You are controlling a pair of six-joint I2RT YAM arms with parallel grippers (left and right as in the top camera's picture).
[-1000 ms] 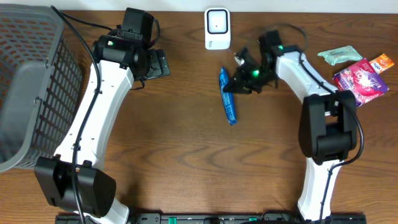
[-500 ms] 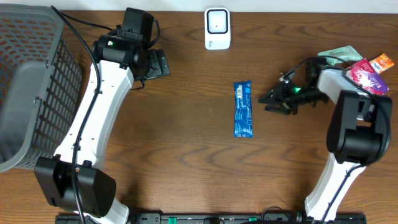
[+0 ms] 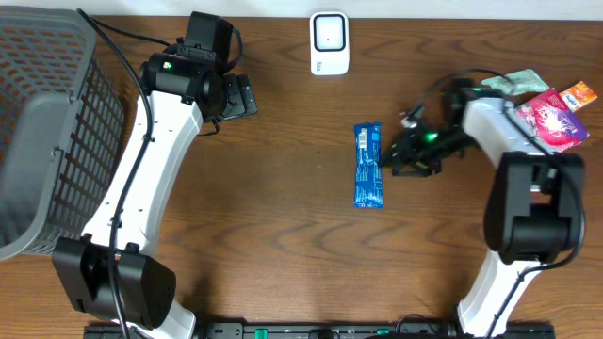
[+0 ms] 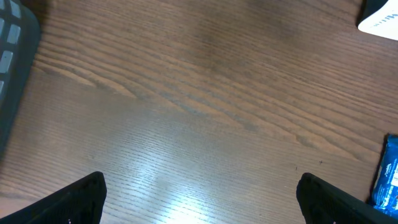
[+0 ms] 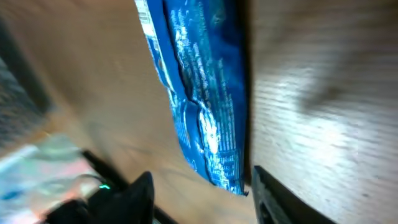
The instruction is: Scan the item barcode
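Item 1. My right pincer (image 3: 396,160): low over the table, jaws partly apart, gripping nothing. In my right wrist view the two dark fingers (image 5: 138,194) stand either side of a packet end, without closing on it.

Item 2. Long blue foil packet with white print (image 3: 368,166): lying flat on the brown wooden table (image 3: 283,245), mid-table, long axis running front to back, just left of my right pincer.

Item 3. My left pincer (image 3: 237,97): jaws spread wide and empty, over bare wood at the back left, well apart from the packet.

Item 4. White rounded-rectangle device with a dark window (image 3: 329,42): back edge, centre.

Item 5. Loose packets at back right: pale green (image 3: 513,85), pink (image 3: 546,118), orange (image 3: 581,94).

Item 6. Grey plastic mesh basket (image 3: 47,122): far left.
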